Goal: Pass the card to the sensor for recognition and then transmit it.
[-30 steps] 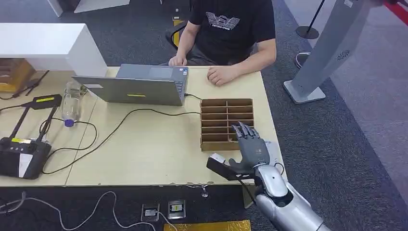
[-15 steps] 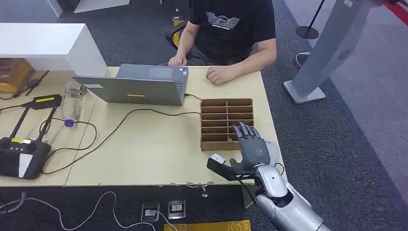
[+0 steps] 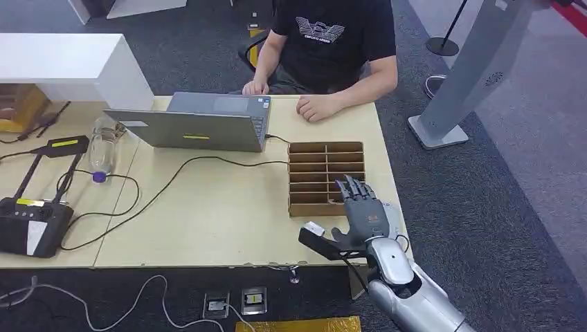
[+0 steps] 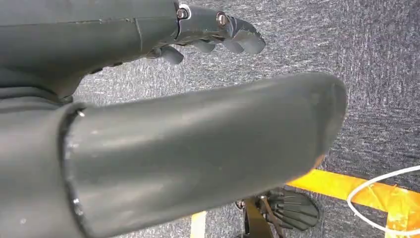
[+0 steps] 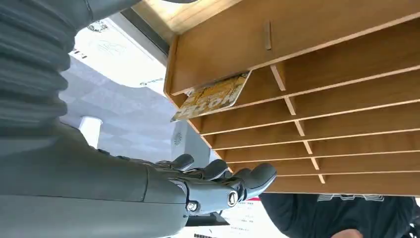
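Wooden and divided into rows of narrow slots, the card rack point(image 3: 326, 176) sits near the right end of the pale table point(image 3: 208, 214), and the right hand point(image 3: 363, 216) hovers at the rack's near right corner with its fingers spread and holding nothing. From the right wrist camera, the yellow card point(image 5: 213, 96) lies in one of the end slots of the rack, tilted, with a corner sticking out past the rack's edge, apart from the fingers point(image 5: 247, 178). The left hand point(image 4: 208, 34) hangs over dark carpet with its fingers lightly curled and nothing in them. Farther along the table a grey laptop point(image 3: 190, 124) stands open, a black cable point(image 3: 173, 176) trailing from it across the tabletop, and a clear bottle point(image 3: 102, 149) lies beside a black device point(image 3: 31, 221) at the left end. A person in a black shirt point(image 3: 332, 41) sits behind the table with both hands resting on its far edge.
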`<state>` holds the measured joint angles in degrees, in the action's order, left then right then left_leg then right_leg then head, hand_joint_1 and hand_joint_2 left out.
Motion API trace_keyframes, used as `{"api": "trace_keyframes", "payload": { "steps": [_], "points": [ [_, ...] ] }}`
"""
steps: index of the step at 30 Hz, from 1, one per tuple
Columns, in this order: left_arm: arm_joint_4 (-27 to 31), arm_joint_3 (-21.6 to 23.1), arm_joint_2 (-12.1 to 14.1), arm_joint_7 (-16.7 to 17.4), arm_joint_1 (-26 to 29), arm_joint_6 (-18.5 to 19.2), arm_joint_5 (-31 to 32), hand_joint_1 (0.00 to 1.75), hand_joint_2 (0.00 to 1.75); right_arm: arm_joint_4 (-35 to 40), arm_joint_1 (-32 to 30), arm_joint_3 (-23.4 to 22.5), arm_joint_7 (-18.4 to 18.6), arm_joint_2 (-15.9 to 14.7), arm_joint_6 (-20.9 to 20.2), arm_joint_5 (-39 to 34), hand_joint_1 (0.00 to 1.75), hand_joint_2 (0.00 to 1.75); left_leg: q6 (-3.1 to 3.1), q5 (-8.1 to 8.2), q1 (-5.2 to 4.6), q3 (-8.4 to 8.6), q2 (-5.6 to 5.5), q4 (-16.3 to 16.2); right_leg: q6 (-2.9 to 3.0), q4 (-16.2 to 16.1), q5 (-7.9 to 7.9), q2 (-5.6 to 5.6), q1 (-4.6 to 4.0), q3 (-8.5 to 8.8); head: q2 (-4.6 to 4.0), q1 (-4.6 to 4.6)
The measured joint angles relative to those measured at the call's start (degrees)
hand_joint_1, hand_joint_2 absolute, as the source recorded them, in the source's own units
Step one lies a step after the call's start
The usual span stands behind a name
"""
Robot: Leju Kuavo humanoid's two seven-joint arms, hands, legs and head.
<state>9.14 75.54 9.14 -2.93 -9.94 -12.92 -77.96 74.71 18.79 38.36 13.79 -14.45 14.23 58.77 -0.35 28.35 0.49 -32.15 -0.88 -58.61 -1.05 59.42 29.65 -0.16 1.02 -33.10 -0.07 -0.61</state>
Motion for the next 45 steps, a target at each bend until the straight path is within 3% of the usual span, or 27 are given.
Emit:
{"api": "trace_keyframes", "payload": {
  "steps": [20, 21, 22, 45],
  "points": [
    [0.0, 0.0, 0.0, 0.0, 0.0, 0.1, 0.2, 0.0, 0.0, -1.6, -0.1, 0.0, 0.6, 0.0, 0.1, 1.2, 0.05, 1.75, 0.0, 0.0, 0.0, 0.01, 0.0, 0.0, 0.0, 0.0, 0.0, 0.0, 0.0, 0.0, 0.0, 0.02],
    [0.0, 0.0, 0.0, 0.0, 0.0, 0.1, 0.2, 0.0, 0.0, -1.6, -0.1, 0.0, 0.6, 0.0, 0.0, 1.2, 1.68, 1.75, 0.0, 0.0, 0.0, 0.0, 0.0, 0.0, 0.0, 0.0, 0.0, 0.0, 0.0, 0.0, 0.0, 0.0],
    [0.0, 0.0, 0.0, 0.0, 0.0, 0.1, 0.2, 0.0, 0.0, -1.7, -0.1, 0.0, 0.7, 0.0, 0.0, 1.3, 1.75, 1.75, 0.0, 0.0, 0.0, 0.0, 0.0, 0.0, 0.0, 0.0, 0.0, 0.0, 0.0, 0.0, 0.0, 0.0],
    [0.0, 0.0, 0.0, 0.0, -0.1, 0.3, 0.6, 0.0, 0.0, -1.8, -0.3, -0.9, 1.1, -0.1, 0.1, 3.1, 1.75, 1.75, 0.0, 0.0, 0.0, 0.03, 0.01, 0.0, 0.0, 0.0, 0.0, 0.01, 0.0, 0.02, 0.0, 0.0]
  ]
}}
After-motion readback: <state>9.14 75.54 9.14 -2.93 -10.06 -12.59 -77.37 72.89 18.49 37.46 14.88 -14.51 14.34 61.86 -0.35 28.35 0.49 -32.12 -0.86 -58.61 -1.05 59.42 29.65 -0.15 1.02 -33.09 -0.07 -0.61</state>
